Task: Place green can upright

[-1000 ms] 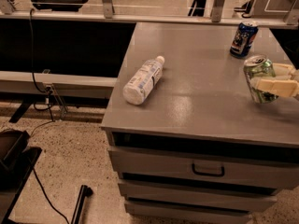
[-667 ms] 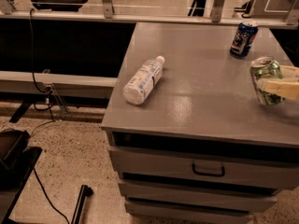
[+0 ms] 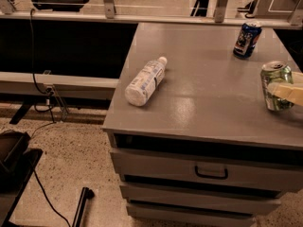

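Note:
The green can (image 3: 273, 74) stands upright near the right edge of the grey cabinet top (image 3: 203, 98), its silver top facing up. My gripper (image 3: 280, 85) reaches in from the right edge of the camera view and is shut on the can. One cream finger (image 3: 289, 91) lies across the can's front, and the other is mostly hidden behind it. The can's bottom looks to be at the tabletop.
A dark-blue can (image 3: 247, 39) stands upright at the back right. A white plastic bottle (image 3: 146, 81) lies on its side at the left of the top. Drawers (image 3: 210, 173) are below, a railing (image 3: 156, 18) behind, and a dark chair (image 3: 12, 160) with cables at the lower left.
The green can has gone from tilted in my gripper to upright, and it has shifted a little to the right with the gripper. The bottle and the blue can have not moved.

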{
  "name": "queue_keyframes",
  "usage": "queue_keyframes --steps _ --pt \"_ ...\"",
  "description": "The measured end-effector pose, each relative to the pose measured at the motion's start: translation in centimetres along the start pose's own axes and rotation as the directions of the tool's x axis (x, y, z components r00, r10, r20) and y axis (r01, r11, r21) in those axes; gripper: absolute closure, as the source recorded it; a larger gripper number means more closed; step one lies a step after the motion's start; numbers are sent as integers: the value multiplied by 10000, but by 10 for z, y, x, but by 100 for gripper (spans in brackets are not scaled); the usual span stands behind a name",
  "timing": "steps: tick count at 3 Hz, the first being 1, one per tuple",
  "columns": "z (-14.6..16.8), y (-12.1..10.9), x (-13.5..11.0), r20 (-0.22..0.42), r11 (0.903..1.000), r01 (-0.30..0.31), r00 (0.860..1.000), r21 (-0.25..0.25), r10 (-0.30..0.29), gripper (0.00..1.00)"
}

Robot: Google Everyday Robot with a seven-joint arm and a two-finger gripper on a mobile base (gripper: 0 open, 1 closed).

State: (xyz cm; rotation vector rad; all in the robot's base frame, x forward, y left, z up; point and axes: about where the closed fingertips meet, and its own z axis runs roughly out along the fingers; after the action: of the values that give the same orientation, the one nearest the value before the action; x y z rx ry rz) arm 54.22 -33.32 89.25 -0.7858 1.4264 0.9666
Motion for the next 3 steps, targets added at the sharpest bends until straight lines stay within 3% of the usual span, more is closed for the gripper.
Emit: queue_keyframes --steps 2,3 --pt "-2 -8 7 738 9989 -220 9970 -422 251 100" --pt "-6 -11 8 970 9986 -114 9951 -519 164 72"
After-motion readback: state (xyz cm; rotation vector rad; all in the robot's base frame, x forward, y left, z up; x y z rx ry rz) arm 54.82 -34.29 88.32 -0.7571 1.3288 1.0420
